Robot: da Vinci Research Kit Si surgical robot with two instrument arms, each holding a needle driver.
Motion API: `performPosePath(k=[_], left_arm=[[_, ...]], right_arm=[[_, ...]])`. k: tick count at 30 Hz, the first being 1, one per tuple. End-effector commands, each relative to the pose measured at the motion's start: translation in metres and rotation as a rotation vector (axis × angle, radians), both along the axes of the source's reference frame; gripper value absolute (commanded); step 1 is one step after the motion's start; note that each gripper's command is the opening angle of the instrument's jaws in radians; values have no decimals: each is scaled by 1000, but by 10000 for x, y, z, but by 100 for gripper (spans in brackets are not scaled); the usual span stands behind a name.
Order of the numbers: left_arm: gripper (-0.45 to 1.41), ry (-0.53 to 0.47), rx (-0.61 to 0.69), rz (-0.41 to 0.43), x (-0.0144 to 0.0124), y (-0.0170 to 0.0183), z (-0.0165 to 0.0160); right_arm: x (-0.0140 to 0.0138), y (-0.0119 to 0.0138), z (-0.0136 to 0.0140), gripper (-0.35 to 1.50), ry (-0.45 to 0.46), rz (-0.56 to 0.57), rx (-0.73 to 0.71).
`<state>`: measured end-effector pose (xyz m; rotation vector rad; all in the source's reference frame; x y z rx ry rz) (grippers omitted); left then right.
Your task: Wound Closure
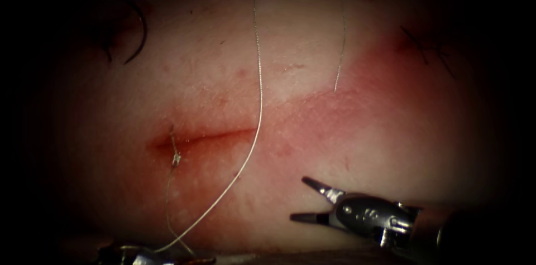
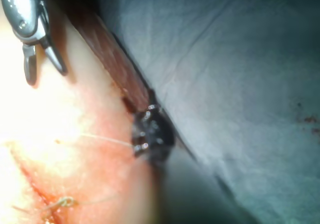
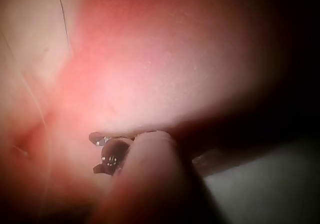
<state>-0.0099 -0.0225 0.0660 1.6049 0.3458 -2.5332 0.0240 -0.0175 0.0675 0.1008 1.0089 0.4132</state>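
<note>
1. The tissue [image 1: 312,131] lies under the endoscope with the cut [image 1: 204,138] running almost level, a little left of the middle, and red fluid [image 1: 167,145] sits at its left end.
2. A knot [image 1: 176,158] of thread sits at the left end of the cut, just on its near edge, and short thread tails go down from it toward the near edge of the tissue.
3. The thread [image 1: 259,75] rises from the left tool, crosses the right end of the cut, goes far up and curves back down; its free end lies on the tissue to the right of the cut.
4. The needle [image 1: 139,30] lies on the tissue at the far left, well apart from the cut; no tool holds it, and I cannot tell if its tip is in the tissue.
5. The left tool [image 1: 146,256] is at the near edge of the tissue. The thread meets it behind its tips [image 2: 144,145], so it does not seem to grip the thread.
6. The right tool [image 1: 307,201] is near the cut's right side, jaws spread apart, and holds nothing.
</note>
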Motion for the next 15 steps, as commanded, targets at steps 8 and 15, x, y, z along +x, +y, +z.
performPosePath(k=[8,15], left_arm=[[46,132,-61,51,-1,-2,43],[46,159,-83,56,0,-3,61]], right_arm=[[9,-7,5,148,4,-1,5],[9,-8,4,148,4,-1,5]])
